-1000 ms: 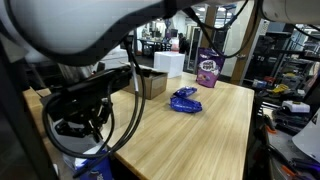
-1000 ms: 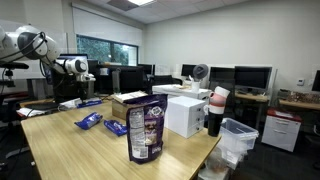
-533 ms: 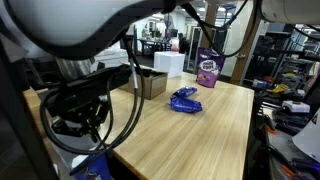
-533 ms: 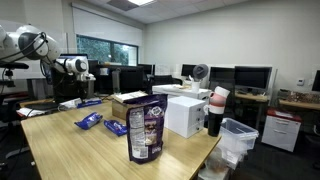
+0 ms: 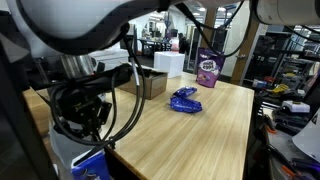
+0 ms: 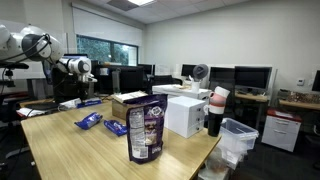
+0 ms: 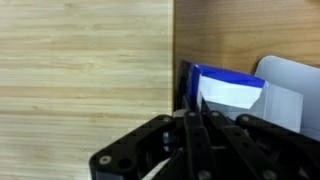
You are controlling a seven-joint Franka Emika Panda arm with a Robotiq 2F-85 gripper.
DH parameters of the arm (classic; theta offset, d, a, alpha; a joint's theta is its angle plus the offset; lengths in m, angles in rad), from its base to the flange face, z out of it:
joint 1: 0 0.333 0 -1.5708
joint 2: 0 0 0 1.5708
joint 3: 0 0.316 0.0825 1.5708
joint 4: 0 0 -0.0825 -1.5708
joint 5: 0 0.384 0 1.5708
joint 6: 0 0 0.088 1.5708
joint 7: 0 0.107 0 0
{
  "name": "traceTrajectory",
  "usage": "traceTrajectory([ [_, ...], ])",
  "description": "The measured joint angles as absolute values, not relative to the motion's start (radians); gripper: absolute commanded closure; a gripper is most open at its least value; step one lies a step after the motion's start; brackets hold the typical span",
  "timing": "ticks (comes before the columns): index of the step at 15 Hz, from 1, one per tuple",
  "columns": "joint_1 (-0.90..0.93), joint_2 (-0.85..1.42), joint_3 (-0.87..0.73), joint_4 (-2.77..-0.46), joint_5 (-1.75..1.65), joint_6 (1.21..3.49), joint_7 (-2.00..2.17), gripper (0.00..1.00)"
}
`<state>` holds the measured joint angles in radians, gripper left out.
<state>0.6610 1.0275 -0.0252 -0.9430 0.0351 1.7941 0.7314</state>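
I am standing by the big wooden surface point(image 5: 200, 130) and watching the robot arm. Its end effector point(image 7: 189, 120) is shut tight, with its two fingers pressed together, and I see nothing between them. It hangs by the side of the surface, just above a blue and white box point(image 7: 228, 92). The box is not on the light wood. It sits just past the edge, on a darker bit, next to a pale grey thing point(image 7: 290, 95), and I cannot tell what holds it up. In an exterior view the same blue and white box point(image 5: 92, 166) peeks out low down, under the dark parts of the arm. A second ago I could see only a little of that blue. Now I see more of it, because the arm has shifted a little. The fingers were shut then too, so they have not opened. The end effector is close to the box, but I cannot see it touching, and the box has not been picked up. Farther off on the surface, nothing has moved. Two blue packets lie flat in the middle, a brown cardboard box point(image 5: 152, 83) stands behind them, and a purple bag point(image 5: 208, 68) stands upright at the far end.
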Motion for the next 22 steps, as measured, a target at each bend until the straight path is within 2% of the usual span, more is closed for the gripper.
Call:
traceTrajectory([
  [7, 0.643, 1.063, 0.015, -0.943, 0.053, 1.795, 0.704, 0.93],
  [8, 0.644, 1.066, 0.015, -0.942, 0.053, 1.795, 0.704, 0.70],
  [9, 0.645, 1.068, 0.015, -0.942, 0.053, 1.795, 0.704, 0.70],
  [13, 0.646, 1.073, 0.017, -0.941, 0.053, 1.795, 0.704, 0.50],
  [17, 0.651, 1.077, 0.026, -0.938, 0.053, 1.795, 0.704, 0.27],
  [19, 0.659, 1.083, 0.030, -0.932, 0.053, 1.795, 0.704, 0.10],
  [20, 0.660, 1.085, 0.031, -0.931, 0.053, 1.795, 0.704, 0.05],
  [21, 0.661, 1.087, 0.033, -0.928, 0.053, 1.795, 0.704, 0.34],
  [22, 0.661, 1.091, 0.036, -0.923, 0.053, 1.796, 0.704, 0.45],
])
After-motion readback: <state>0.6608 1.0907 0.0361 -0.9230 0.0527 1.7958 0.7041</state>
